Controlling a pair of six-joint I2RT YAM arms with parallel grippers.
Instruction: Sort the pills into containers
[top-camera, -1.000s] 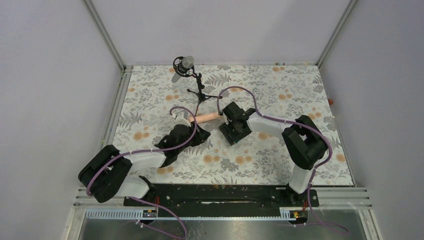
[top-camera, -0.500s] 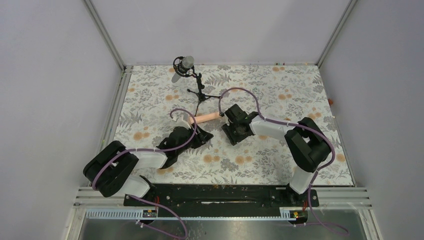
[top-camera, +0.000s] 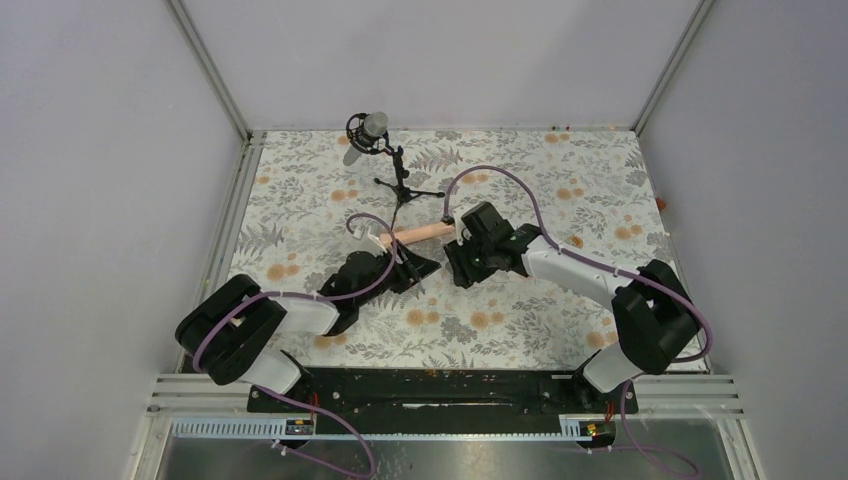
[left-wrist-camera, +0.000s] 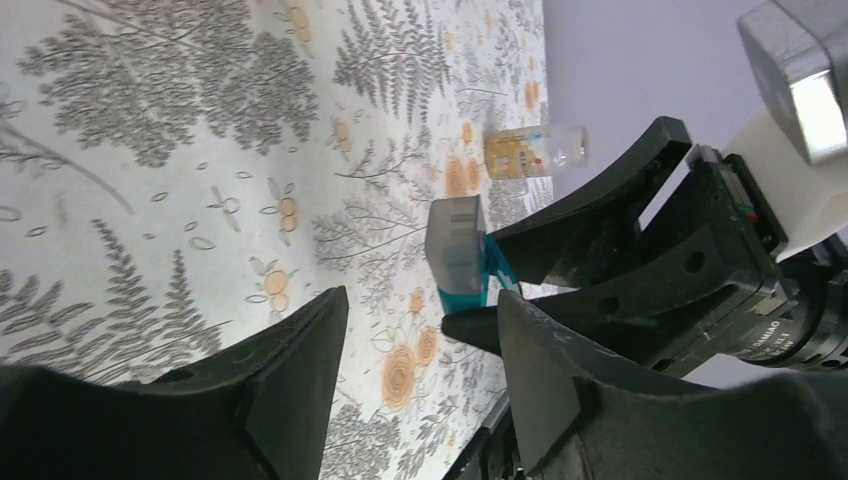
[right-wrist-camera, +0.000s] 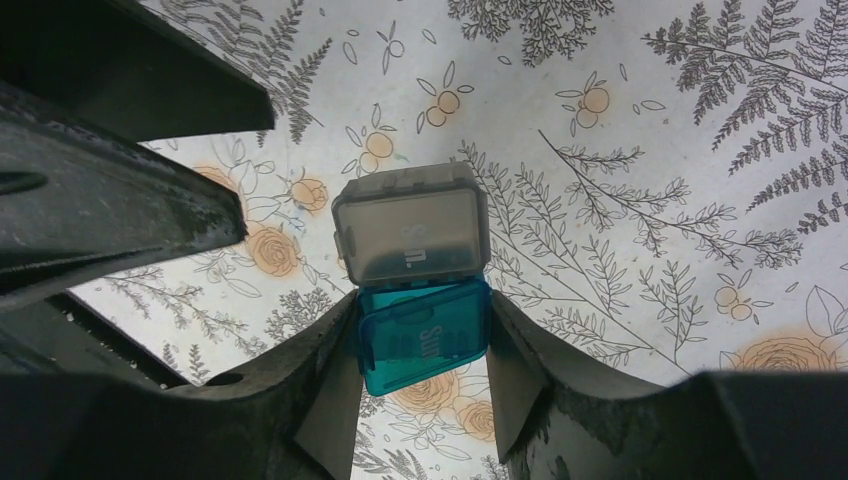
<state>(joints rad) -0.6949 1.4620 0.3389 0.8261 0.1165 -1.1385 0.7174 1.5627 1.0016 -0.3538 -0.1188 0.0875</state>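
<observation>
Right arm (top-camera: 570, 268) is in over the middle of the counter (top-camera: 600, 190), and its jaws are clenched on the teal-and-grey box (right-wrist-camera: 410, 235): teal end pinched between the fingers, grey end poking out past the tips. The box hangs above the cloth. Left arm (top-camera: 300, 315) is right opposite, jaws released and holding nothing, with the box just ahead of them. The amber bottle (left-wrist-camera: 530, 152) lies on its side further off, close beside the right forearm, and shows in the left wrist view and the top view. No pill can be picked out for certain anywhere.

My read is that this is early, a set-up step: the right side steadies the box so it can be opened or filled. The next move calls for the left jaws to ease in on the grey lid without knocking the box out of a fairly narrow pinch.

The counter wears a cloth of grey ferns and small orange flowers. The peach cylinder (top-camera: 420, 234) lies just behind the two wrists, and a microphone (top-camera: 365, 130) on a little tripod stands at the far side. Pale plain walls and metal corner posts close it all in
</observation>
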